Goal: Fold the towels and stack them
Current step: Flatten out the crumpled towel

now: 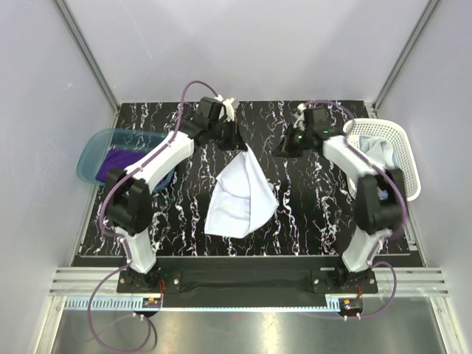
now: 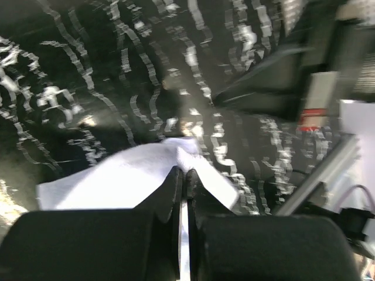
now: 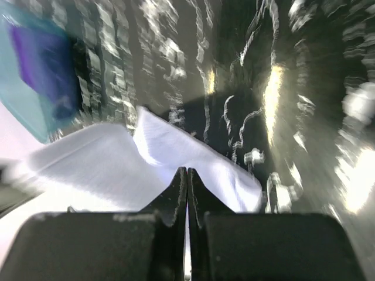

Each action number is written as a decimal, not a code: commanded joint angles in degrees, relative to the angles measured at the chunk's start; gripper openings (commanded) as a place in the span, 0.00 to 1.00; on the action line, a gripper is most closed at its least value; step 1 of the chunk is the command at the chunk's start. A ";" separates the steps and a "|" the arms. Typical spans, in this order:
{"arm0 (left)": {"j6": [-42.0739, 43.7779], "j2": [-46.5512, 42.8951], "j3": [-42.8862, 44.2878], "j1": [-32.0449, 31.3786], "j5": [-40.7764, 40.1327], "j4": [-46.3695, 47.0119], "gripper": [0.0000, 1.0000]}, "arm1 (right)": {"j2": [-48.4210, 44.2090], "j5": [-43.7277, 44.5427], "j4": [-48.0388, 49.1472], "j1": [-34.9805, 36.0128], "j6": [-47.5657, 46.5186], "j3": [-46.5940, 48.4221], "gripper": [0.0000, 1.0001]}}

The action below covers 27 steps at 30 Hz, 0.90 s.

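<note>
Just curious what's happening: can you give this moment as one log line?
left pincer: shut on white towel | right pincer: shut, grip unclear | purple towel: in tray | blue towel: in basket

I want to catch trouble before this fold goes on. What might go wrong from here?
1. The white towel hangs bunched from one corner pinched in the left gripper; laid down like this it would likely crumple.
2. The right gripper is shut beside the cloth, but a sure catch does not show; pulling apart may leave it empty.
3. Both grippers sit close together and might bump.
</note>
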 commanded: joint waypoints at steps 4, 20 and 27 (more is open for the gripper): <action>-4.41 -12.27 -2.67 -1.15 3.41 -4.15 0.00 | -25.47 12.70 -16.76 3.82 -3.90 0.74 0.00; -7.74 -31.45 -45.57 -0.18 -16.81 -8.03 0.00 | -7.86 -2.66 0.99 8.04 -8.72 -0.43 0.57; -10.91 -32.41 -51.39 0.52 -18.65 -4.16 0.00 | 15.60 -2.49 -11.14 14.10 -19.79 24.77 0.47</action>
